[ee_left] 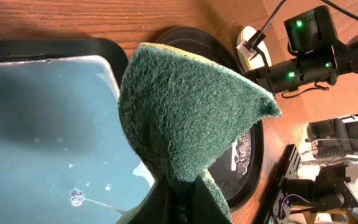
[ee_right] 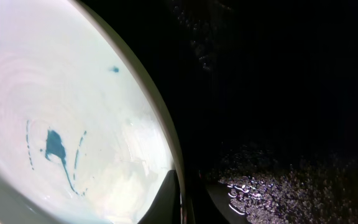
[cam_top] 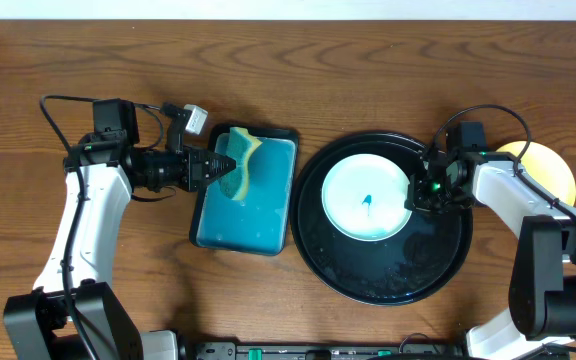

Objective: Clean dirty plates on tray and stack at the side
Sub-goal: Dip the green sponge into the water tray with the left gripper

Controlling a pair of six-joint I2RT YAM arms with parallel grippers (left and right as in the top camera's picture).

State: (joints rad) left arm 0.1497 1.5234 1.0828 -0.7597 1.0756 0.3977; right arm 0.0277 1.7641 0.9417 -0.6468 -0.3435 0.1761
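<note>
We start with the pale plate (cam_top: 353, 200), which lies flat in the middle of the big black tray (cam_top: 388, 285). It carries a small teal smear (cam_top: 367, 201) near its centre, so it is not yet clean. The tray floor around it looks wet and beaded.

The right gripper (cam_top: 415, 192) sits at the plate's right edge. In the right wrist view its fingers stand one on each side of the rim, drawn close, so we judge them pinched on the plate to steady it. Beyond that arm a yellow plate (cam_top: 553, 165) rests on the table (cam_top: 88, 50), off the tray. Of a third plate we see nothing.

To the left, the left gripper (cam_top: 220, 168) is clamped on a green and yellow sponge (cam_top: 243, 150). It holds the sponge over the far part of a teal tray (cam_top: 248, 225) filled with soapy water.

We judge the step in hand to be wetting the sponge before scrubbing. The next move calls for carrying the sponge across to the plate and rubbing the scouring face over the smear. Meanwhile the right fingers must keep the plate from sliding on the slick tray.
</note>
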